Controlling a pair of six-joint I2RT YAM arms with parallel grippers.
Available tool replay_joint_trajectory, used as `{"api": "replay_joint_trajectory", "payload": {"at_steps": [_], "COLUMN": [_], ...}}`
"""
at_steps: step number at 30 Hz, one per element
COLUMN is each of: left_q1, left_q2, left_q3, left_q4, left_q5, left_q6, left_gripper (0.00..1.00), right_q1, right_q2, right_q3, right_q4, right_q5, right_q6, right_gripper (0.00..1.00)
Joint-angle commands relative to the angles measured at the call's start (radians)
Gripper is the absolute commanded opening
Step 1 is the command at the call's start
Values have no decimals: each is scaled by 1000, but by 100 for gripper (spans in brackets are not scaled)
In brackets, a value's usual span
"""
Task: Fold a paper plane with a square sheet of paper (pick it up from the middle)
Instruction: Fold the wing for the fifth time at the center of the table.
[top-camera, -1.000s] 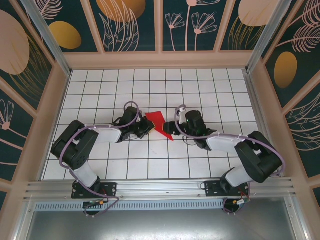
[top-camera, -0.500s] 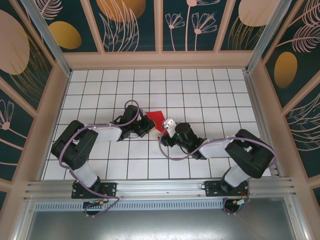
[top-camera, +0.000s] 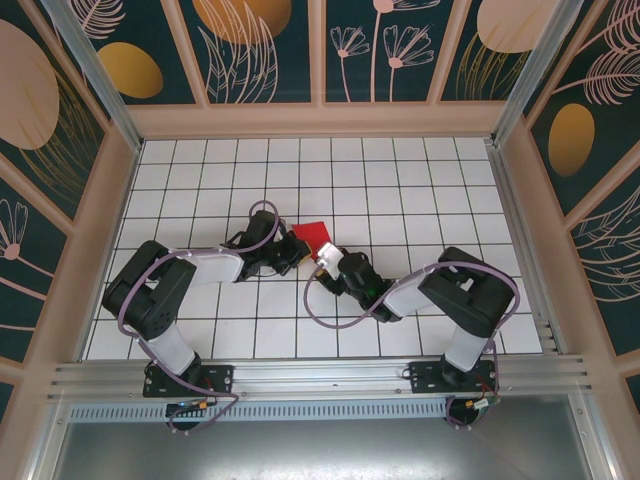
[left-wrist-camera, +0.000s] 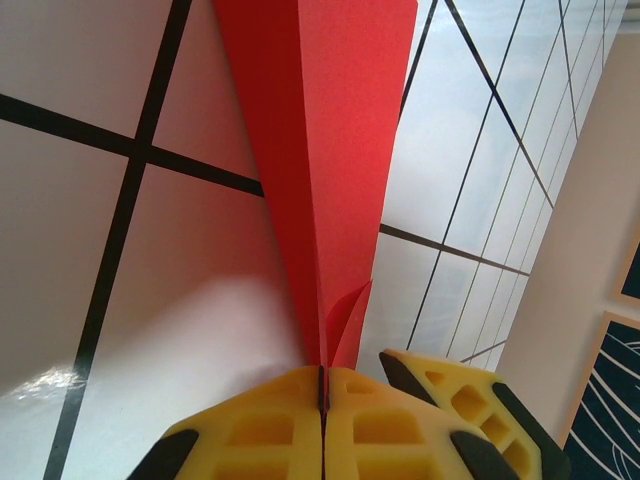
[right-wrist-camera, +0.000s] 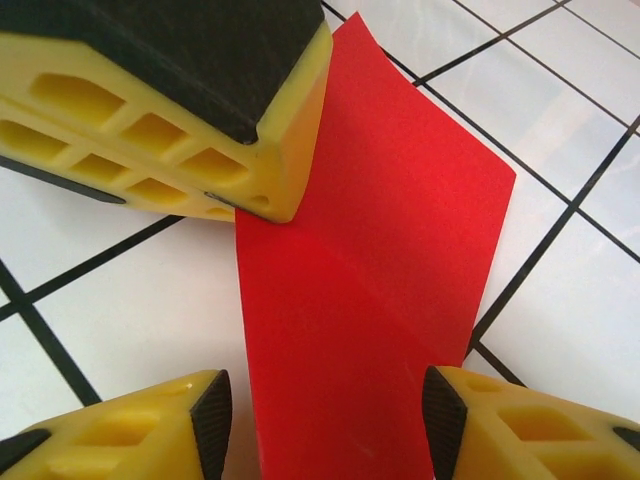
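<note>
The red paper plane (top-camera: 313, 235) lies on the white grid table as a narrow folded wedge with creases. In the left wrist view the paper plane (left-wrist-camera: 325, 150) tapers down into my left gripper (left-wrist-camera: 322, 385), which is shut on its pointed end. My left gripper (top-camera: 296, 257) sits just left of the paper. My right gripper (right-wrist-camera: 325, 420) is open, its two yellow fingers standing either side of the flat red strip (right-wrist-camera: 370, 260) without touching it. One right finger (left-wrist-camera: 470, 405) shows beside the left jaws. The left fingers (right-wrist-camera: 200, 130) rest on the paper's edge.
The white tiled table (top-camera: 420, 180) with black grid lines spreads around both arms. Wooden walls with patterned panels (top-camera: 320, 120) close it in at the back and sides. Both arms (top-camera: 440, 290) reach in low toward the middle.
My right arm swung left and folded in, bringing its gripper up to the paper, with its jaws a little narrower. The left gripper kept its grip and place.
</note>
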Motion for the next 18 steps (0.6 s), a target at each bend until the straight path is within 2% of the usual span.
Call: {"api": "replay_joint_trajectory", "payload": {"at_steps": [1, 7, 13, 18], "left_q1": [-6, -6, -6, -6], "left_q2": [-24, -29, -34, -52], "left_q3": [14, 13, 12, 17], "left_q4": [-15, -17, -19, -50], "left_q5": [14, 12, 13, -7], "left_q6": [-15, -17, -16, 3], "left_gripper": [8, 9, 10, 17], "right_q1": [10, 10, 11, 10], "right_q2": [30, 46, 50, 52], "right_q3": [31, 46, 50, 56], "right_q4": [53, 46, 41, 28], "right_q5": [25, 21, 23, 18], "right_q6": [-35, -46, -52, -45], "right_gripper": [51, 37, 27, 15]}}
